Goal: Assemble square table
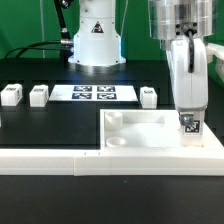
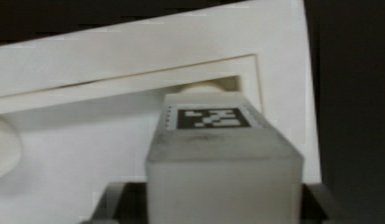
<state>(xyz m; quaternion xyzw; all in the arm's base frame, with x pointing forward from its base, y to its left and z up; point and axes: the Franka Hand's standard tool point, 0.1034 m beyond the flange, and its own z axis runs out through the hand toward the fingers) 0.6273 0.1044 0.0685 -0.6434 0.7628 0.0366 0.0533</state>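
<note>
The white square tabletop slab [image 1: 150, 132] lies on the black mat at the exterior view's right, against the white rail, with a round socket [image 1: 117, 142] showing at its near left corner. My gripper [image 1: 187, 105] is opening around a white tagged leg [image 1: 188, 121] that stands upright at the slab's right near corner. In the wrist view the leg [image 2: 215, 150] fills the middle between my fingers, its tag facing the camera, with the slab [image 2: 100, 115] behind it. Three more white tagged legs [image 1: 11, 96] [image 1: 39, 95] [image 1: 148, 97] lie at the back.
The long white L-shaped rail [image 1: 60, 156] runs along the front and right side of the mat. The marker board [image 1: 92, 94] lies at the back middle. The robot base [image 1: 95, 40] stands behind it.
</note>
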